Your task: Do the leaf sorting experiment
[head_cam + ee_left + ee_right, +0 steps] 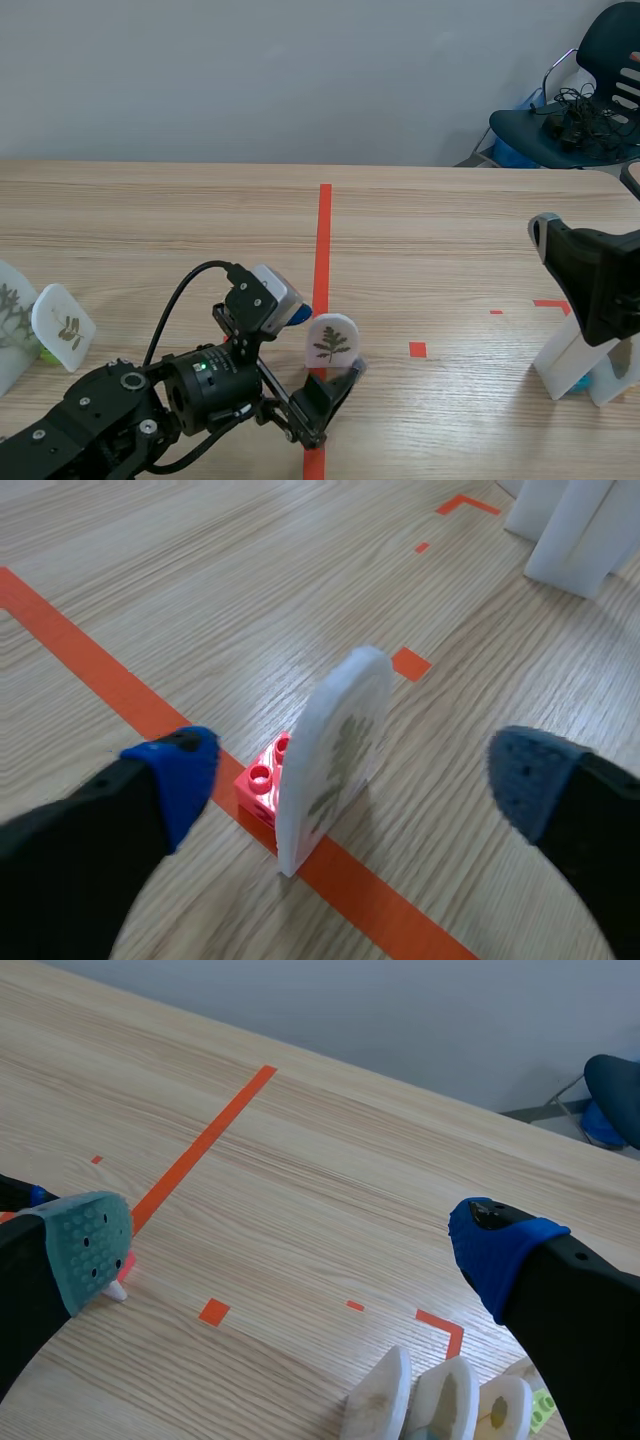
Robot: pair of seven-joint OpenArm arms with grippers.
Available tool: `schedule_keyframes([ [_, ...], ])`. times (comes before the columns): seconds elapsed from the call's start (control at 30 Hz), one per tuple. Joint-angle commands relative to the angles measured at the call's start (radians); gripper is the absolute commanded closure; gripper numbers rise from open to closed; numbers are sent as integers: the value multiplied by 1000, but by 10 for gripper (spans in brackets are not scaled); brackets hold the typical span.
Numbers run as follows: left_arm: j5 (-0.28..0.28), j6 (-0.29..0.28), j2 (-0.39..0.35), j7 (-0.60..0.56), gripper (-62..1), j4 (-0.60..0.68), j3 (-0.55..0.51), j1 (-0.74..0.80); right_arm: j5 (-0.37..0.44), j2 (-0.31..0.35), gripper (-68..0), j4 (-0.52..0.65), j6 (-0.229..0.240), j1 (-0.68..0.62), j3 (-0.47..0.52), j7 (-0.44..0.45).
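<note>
left tool [352, 778]: open, 2 fingers wide apart, nothing gripped. the card [335, 748] stands between them and appears to touch neither pad. it is a white arched plaque with a leaf print on 1 face. it stands upright against a red brick [260, 780] on the orange tape [322, 230] at mid worktop [450, 220].

right tool [295, 1250]: open, empty, above the right side of the worktop, over a row of similar white cards [445, 1400]. 2 more cards [62, 325] stand at the far left.

handling, judged:
- the card looks thin, stiff and light. its faces look smooth, so there is some slip risk against the pads.
- the base is small and the plaque tall, so it probably tips easily if 1 finger arrives first.
- hold point: pinch across the 2 flat faces, at mid-height or a little lower, centred so both pads meet it together. avoid an edge-on grip, as the edge is narrow.
- cannot tell how firmly the card is fixed to the brick. if loose, a lift by the card may leave the brick behind.
- a modest squeeze should do. nothing suggests the card is fragile.
</note>
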Motion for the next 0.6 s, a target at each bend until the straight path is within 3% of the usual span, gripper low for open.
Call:
schedule_keyframes([
  [0.0, -13, -3, 6, -19, -431, 35, -11, -1, 6, 3, -679, -3, 0, 14, 6, 11],
  [0.23, -13, -3, 7, -40, -157, 35, -11, 0, 7, 3, -679, -3, 0, 14, 6, 11],
  [0.4, -13, -3, 7, -40, -100, 37, -11, 0, 7, 3, -679, -3, 0, 14, 6, 11],
  [0.57, -31, -6, -19, -26, -100, 127, -44, 42, 6, 3, -679, -3, 0, 14, 6, 11],
])
